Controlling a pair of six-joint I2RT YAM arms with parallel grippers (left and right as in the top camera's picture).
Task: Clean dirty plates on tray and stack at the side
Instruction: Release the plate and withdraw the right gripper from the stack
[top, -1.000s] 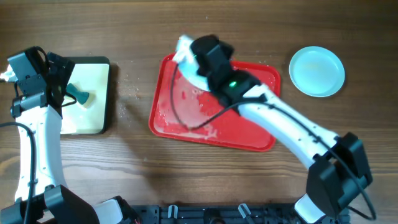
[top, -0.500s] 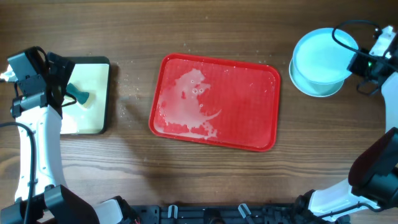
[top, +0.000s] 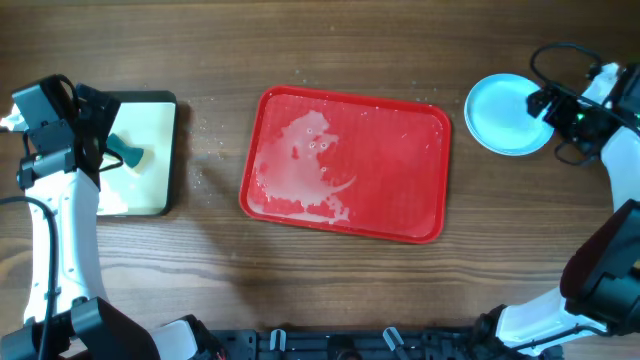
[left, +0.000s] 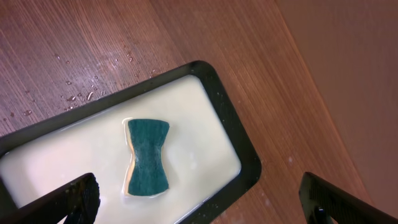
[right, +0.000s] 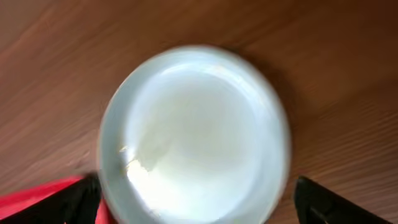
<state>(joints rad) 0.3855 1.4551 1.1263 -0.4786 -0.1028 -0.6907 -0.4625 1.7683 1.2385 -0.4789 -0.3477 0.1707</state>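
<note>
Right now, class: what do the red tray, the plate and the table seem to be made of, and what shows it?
Red tray: likely plastic, glossy; moulded rim, rounded corners, wet film sitting on its surface. Plate: probably plastic too, smooth with a soft sheen. Table: wood or wood-look laminate, matte; grain lines show.

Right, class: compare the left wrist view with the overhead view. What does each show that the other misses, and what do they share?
Only the left wrist view shows the sponge whole, a teal bow-tie shape, and the left fingers spread wide with nothing between them. Only the overhead view shows the red tray with its wet smear, and the blue plate on the table to its right. Both show the cream tray with the sponge lying in it, and the wood around it.
</note>
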